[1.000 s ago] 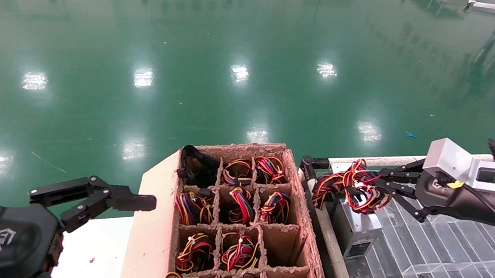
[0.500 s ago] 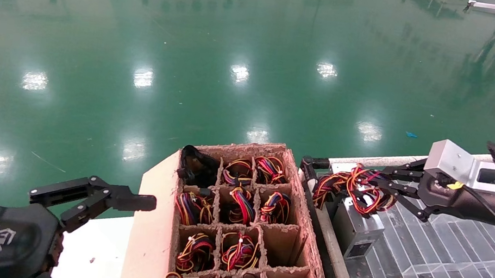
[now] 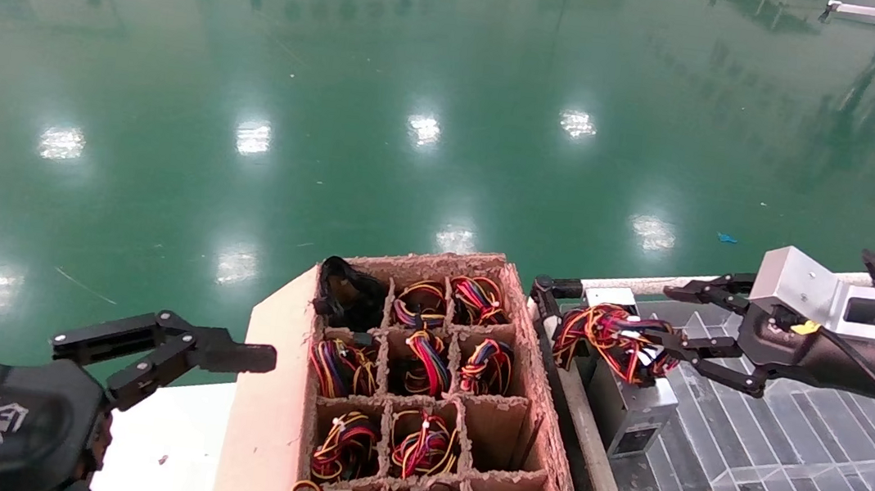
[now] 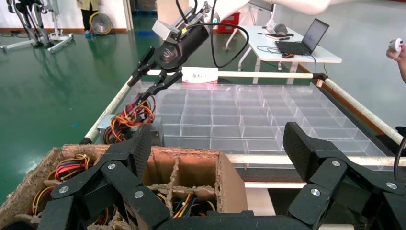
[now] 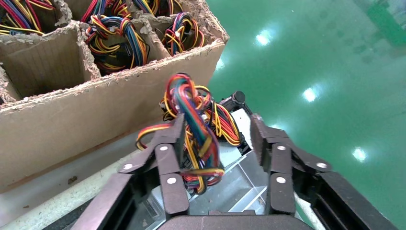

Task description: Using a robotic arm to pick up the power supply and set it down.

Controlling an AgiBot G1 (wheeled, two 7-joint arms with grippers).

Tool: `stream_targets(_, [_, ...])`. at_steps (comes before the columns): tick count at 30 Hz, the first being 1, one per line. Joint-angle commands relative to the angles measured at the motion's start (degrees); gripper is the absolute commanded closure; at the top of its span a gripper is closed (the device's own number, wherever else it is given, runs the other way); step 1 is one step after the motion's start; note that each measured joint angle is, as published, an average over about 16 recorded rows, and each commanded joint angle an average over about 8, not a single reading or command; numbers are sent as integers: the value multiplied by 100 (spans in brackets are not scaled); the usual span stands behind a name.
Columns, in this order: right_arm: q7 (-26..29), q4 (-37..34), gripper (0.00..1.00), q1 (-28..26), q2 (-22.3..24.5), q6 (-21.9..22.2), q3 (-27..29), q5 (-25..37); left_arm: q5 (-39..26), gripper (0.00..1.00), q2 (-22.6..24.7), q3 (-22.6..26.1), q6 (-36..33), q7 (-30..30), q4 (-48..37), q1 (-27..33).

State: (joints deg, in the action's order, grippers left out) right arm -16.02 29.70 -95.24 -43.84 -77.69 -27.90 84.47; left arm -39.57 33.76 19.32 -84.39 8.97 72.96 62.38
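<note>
Right gripper (image 3: 680, 322), fingers spread, around power supply (image 3: 629, 389) wires beside cardboard box (image 3: 268, 391); left gripper (image 3: 170, 351) fingers spread.

Bright overhead lamps glare off the glossy green floor (image 3: 418, 128); frames stay sharp.

I count one power supply (image 3: 630, 387) on the clear divided tray (image 3: 789, 483); one cardboard box (image 3: 265, 423); ten cells holding wire bundles (image 3: 424, 359); two grippers in view.
</note>
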Motion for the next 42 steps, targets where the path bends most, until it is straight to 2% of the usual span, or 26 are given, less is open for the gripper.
stream_targets(1, [3, 2, 0, 0, 1, -3, 0, -2, 0, 0, 0, 0, 0, 0, 0, 0])
stream_targets(13, [134, 214, 0, 159, 46, -46, 58, -208, 0, 0, 0, 1, -1, -1, -1, 1])
stream_targets(42, [1423, 2330, 0, 1785, 470, -429, 631, -2262, 2, 0, -1, 4, -1, -3, -3, 3])
